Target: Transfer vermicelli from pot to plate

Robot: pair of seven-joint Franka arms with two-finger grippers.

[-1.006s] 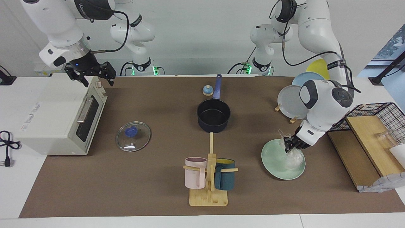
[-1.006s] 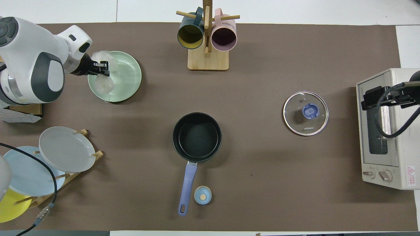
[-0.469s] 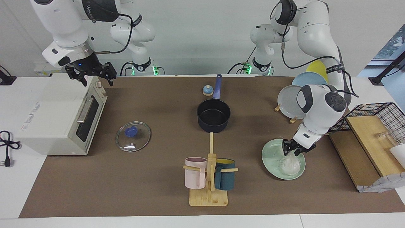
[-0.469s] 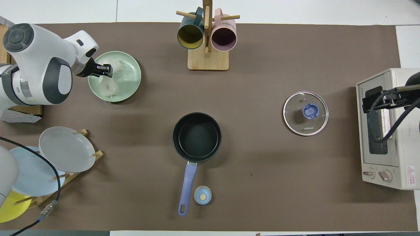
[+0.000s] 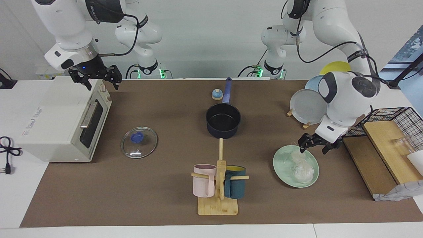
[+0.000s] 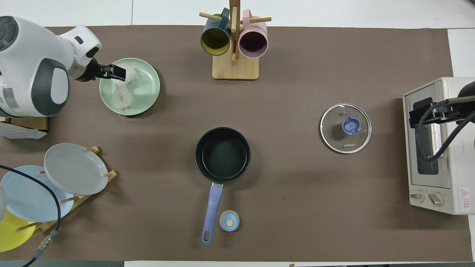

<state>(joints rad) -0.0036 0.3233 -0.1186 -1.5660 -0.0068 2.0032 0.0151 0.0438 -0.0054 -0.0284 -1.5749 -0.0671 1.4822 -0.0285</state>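
A plain white wall (image 5: pixel 205 36) backs the white tabletop (image 5: pixel 165 232), most of it under a brown mat (image 5: pixel 158 185) — a window (image 5: pixel 411 46) shows at the left arm's end, light even.

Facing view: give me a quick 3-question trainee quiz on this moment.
1. True or false: the pot holds noodles.
2. What lies on the green plate?
3. The left gripper is: A) shut on noodles B) open above the plate's edge C) inside the pot.

Key: 1 false, the pot is empty. 2 the noodles. 3 B. The right gripper waits open over the toaster oven.
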